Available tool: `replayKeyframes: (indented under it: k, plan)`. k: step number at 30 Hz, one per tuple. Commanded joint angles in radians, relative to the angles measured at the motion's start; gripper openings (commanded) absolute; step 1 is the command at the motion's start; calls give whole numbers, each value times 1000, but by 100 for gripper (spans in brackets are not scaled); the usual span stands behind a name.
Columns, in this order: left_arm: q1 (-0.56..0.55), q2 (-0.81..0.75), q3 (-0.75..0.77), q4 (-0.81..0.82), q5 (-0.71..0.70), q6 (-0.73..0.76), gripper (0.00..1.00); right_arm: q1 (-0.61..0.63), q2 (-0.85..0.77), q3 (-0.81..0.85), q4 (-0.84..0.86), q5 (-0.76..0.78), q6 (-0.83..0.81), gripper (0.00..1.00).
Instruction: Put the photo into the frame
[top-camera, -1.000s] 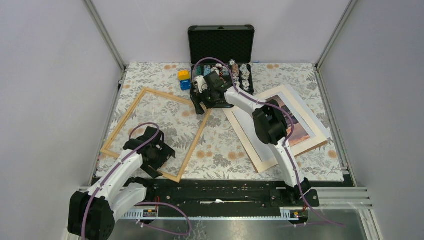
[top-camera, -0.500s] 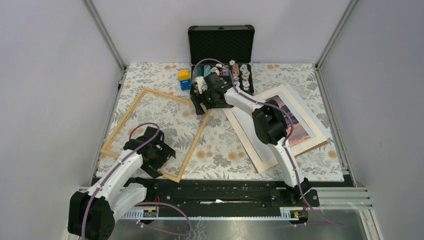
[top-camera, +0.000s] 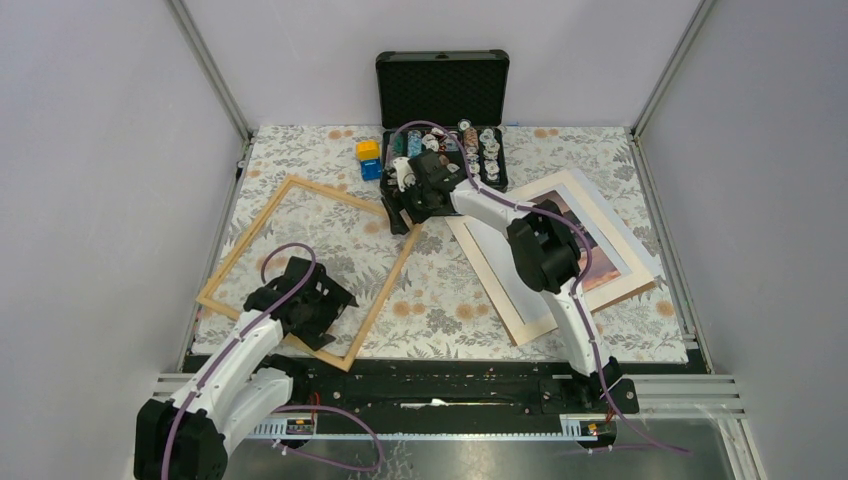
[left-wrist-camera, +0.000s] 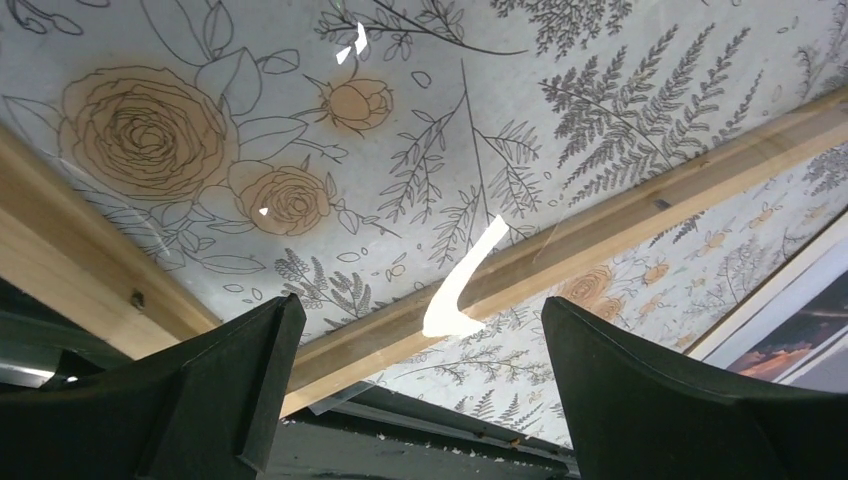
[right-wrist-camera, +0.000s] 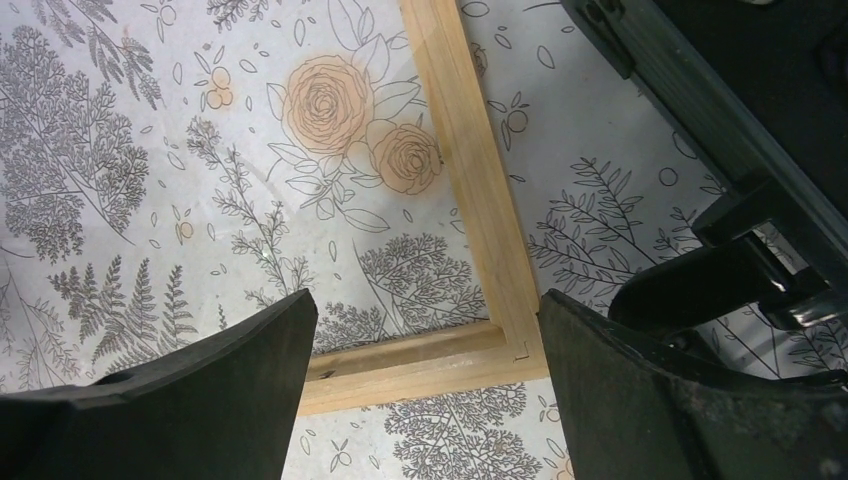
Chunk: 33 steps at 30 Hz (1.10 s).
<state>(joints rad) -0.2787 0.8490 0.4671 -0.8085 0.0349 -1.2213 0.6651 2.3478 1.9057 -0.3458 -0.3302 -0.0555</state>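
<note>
The frame (top-camera: 243, 246) of thin light wood lies flat on the left half of the floral mat. My left gripper (top-camera: 328, 322) hovers open over its near right rail (left-wrist-camera: 600, 220), close to the table's front edge, with nothing between the fingers (left-wrist-camera: 240, 380). My right gripper (top-camera: 402, 220) stands open just above the frame's far right corner (right-wrist-camera: 505, 350), holding nothing. The photo (top-camera: 603, 264), a sunset print with a wide white border, lies on the right on a pale cream backing sheet, partly hidden under the right arm. Its corner (left-wrist-camera: 800, 345) shows in the left wrist view.
An open black case (top-camera: 443, 85) with several small items stands at the back centre, right behind the right gripper. A yellow and blue block (top-camera: 369, 158) sits to its left. A black rail (top-camera: 450, 385) runs along the front edge. Grey walls close in both sides.
My left gripper has turned and shifted a little over the frame's near rail. The right gripper has crept slightly toward the front and its jaws have narrowed a little.
</note>
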Motion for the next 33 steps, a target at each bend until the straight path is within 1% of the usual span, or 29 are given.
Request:
replayKeyframes:
  k: [1,11,21,23,27,33]
  plan:
    - [-3,-23,-11,55,25,-9,98,33,-77,3,4,0,14,89]
    - [-4,-15,-25,98,53,-3,99,55,-101,-34,2,39,22,89]
    - [-4,-28,-21,99,53,2,99,73,-134,-54,-2,92,14,90]
    - [-3,-22,-3,61,34,12,99,73,-128,-52,-2,103,16,91]
    - [-3,-16,82,-94,-79,-1,99,74,-122,-50,-3,125,20,92]
    - [-4,29,175,-237,-89,-12,99,64,-122,-49,0,147,72,93]
